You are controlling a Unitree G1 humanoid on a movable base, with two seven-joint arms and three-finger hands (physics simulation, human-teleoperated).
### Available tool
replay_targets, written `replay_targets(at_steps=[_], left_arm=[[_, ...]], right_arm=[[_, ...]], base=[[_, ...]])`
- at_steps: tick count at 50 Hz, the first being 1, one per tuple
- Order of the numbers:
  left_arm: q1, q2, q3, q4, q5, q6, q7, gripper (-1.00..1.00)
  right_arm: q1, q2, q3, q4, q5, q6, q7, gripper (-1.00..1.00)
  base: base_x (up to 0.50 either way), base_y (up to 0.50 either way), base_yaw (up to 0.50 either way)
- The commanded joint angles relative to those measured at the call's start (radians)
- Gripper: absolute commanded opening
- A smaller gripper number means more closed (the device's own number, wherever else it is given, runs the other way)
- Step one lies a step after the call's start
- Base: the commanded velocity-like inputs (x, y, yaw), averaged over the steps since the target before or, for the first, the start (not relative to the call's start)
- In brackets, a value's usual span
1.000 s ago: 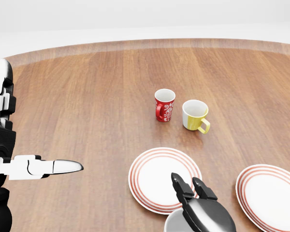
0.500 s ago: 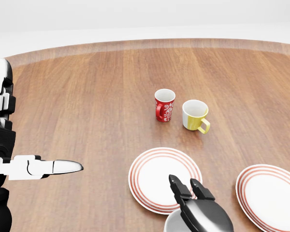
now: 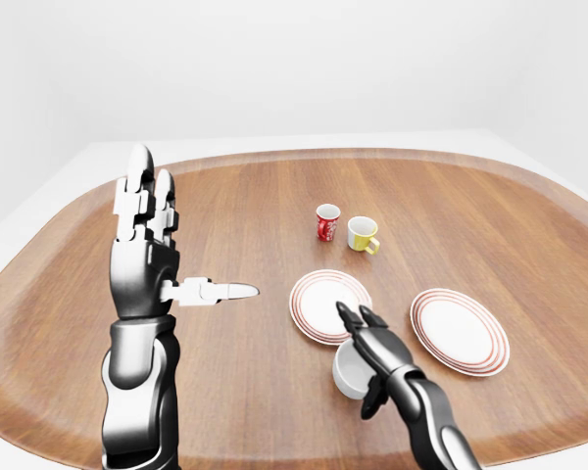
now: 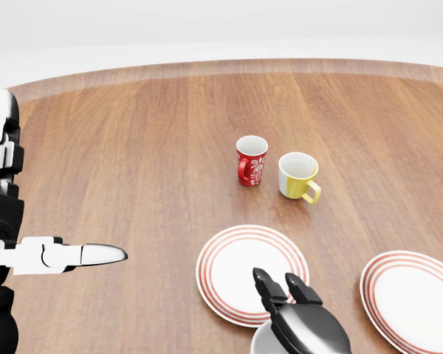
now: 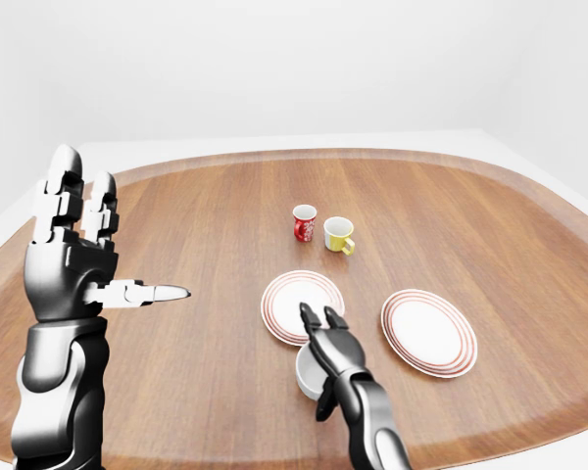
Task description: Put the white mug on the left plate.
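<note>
Hands at work over the wooden worktop [image 3: 225, 392]: we find our right hand [image 3: 370, 338] laid over the white mug [image 3: 349, 370], two fingers reaching out across its rim toward the left plate [image 3: 330, 305] and the thumb hanging down the mug's right flank. Whether the fingers actually clamp the mug we cannot tell; they look spread wide about it, not closed. The mug sits on the worktop just below the left plate in the left-eye view, close to its edge but not on it. Our left hand [image 3: 142, 255] is raised well to the left with its fingers upright and thumb pointing right, wide and holding nothing. Higher in the view, a red mug [image 4: 250, 160] and a yellow mug [image 4: 298, 176] stand side by side, and a second plate [image 3: 459, 329] lies to the right.

We judge the grasp to be the step in hand. The next move calls for a firm hold, a small lift, and a short carry up-view onto the left plate's centre.
</note>
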Motion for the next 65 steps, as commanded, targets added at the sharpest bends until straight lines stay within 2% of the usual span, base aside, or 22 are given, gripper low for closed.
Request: replay_targets(at_steps=[1,13,14,15,16,27,37,39,44,51,60,65], left_arm=[[-0.002,0.000,0.001,0.002,0.000,0.000,0.001,1.00],[-0.002,0.002,0.003,0.001,-0.001,0.000,0.002,1.00],[-0.002,0.002,0.003,0.000,-0.001,0.000,0.002,1.00],[-0.002,0.002,0.003,0.000,-0.001,0.000,0.002,1.00],[-0.002,0.002,0.004,0.000,-0.001,0.000,0.002,1.00],[-0.001,0.001,0.002,0.003,0.001,0.000,0.002,1.00],[-0.001,0.001,0.001,0.009,0.001,0.000,0.002,1.00],[-0.001,0.001,0.001,0.008,0.001,0.000,0.002,1.00],[-0.001,0.001,0.000,0.007,0.001,0.000,0.001,1.00],[-0.001,0.001,0.000,0.007,0.003,0.000,0.000,1.00],[-0.003,0.002,0.001,0.012,0.004,0.000,0.000,1.00],[-0.002,0.001,0.001,0.006,0.003,0.000,0.000,1.00]], right_arm=[[-0.014,0.003,0.006,0.043,0.001,-0.008,-0.017,1.00],[-0.011,-0.003,0.013,0.055,-0.003,-0.017,-0.019,1.00],[-0.009,-0.005,0.013,0.054,-0.003,-0.023,-0.018,0.87],[-0.009,-0.004,0.012,0.055,-0.002,-0.023,-0.019,0.22],[-0.006,-0.006,0.010,0.056,-0.002,-0.026,-0.025,-1.00],[0.021,-0.010,0.013,0.032,0.011,-0.048,-0.007,-1.00],[0.031,-0.009,0.013,-0.008,0.037,-0.052,0.017,-1.00],[0.040,-0.002,0.014,-0.063,0.071,-0.048,0.063,-1.00],[0.053,0.024,0.038,-0.293,0.173,0.035,0.248,-1.00],[0.020,0.023,0.058,-0.436,0.198,0.035,0.332,-1.00],[-0.015,0.025,0.075,-0.517,0.248,0.035,0.332,-1.00],[-0.078,0.024,0.053,-0.485,0.248,0.035,0.332,-1.00]], base=[[0.00,0.00,0.00],[0.00,0.00,0.00],[0.00,0.00,0.00],[0.00,0.00,0.00],[0.00,0.00,0.00],[0.00,0.00,0.00],[0.00,0.00,0.00],[0.00,0.00,0.00],[0.00,0.00,0.00],[0.00,0.00,0.00],[0.00,0.00,0.00],[0.00,0.00,0.00]])
